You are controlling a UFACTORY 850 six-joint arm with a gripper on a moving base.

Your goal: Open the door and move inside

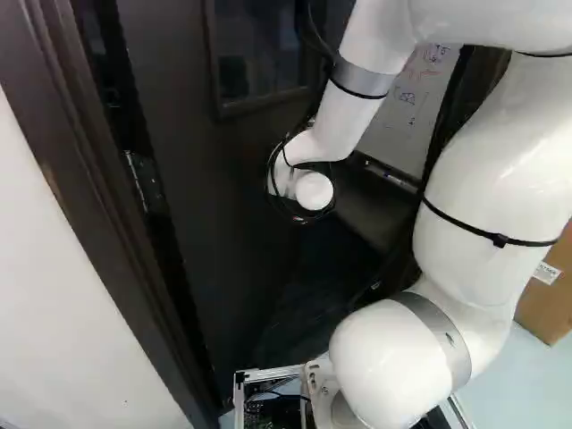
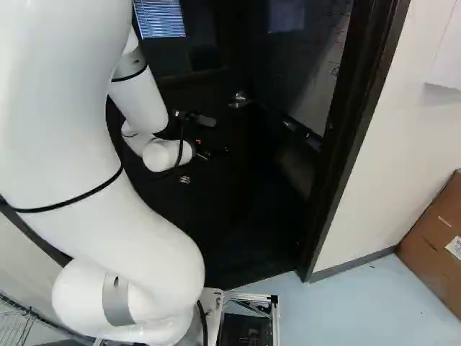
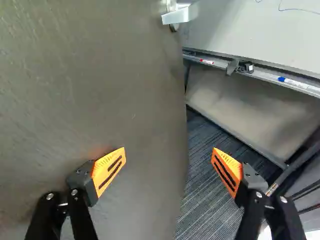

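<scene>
The black gripper (image 2: pixel 209 137) is standing wide open, gripping nothing. One finger is reaching over the dark door (image 1: pixel 214 179), the other over striped carpet (image 3: pixel 200 200) past its edge. The door is standing partly open, its metal handle (image 2: pixel 240 99) showing ahead. Farther right, a whiteboard (image 1: pixel 416 98) is showing; nearer right, a cardboard box (image 2: pixel 428 238) is sitting.

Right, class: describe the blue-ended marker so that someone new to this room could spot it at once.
Past the door is a whiteboard, with a tray along its foot. The marker lies on that tray, white with a blue end; the other marker there shows red.
</scene>
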